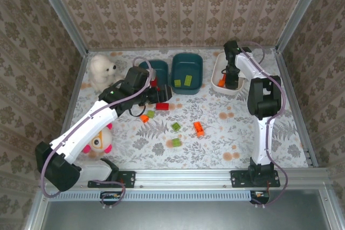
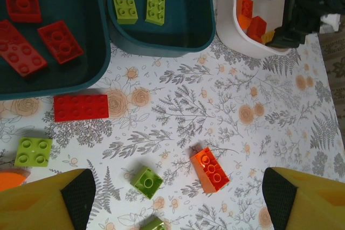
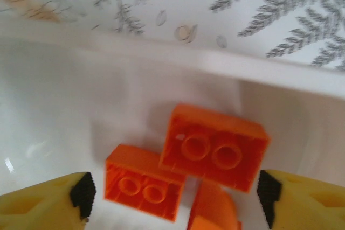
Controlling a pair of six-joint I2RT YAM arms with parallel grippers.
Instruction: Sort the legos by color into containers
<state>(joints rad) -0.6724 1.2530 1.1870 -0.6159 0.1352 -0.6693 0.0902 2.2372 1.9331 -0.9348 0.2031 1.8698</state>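
Right wrist view is showing right tool [image 3: 175, 192] gaping empty over orange bricks [image 3: 213, 146] lying in white tub [image 3: 54, 133], left wrist view showing left tool [image 2: 178, 192] hanging open above loose bricks [image 2: 81, 107] on desk [image 2: 259, 149].

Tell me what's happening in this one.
Color sorting is under way. The right end effector hangs open over the white tub, above orange bricks lying in it. The left end effector hovers open above the table, where a red brick, an orange brick and green bricks lie loose.
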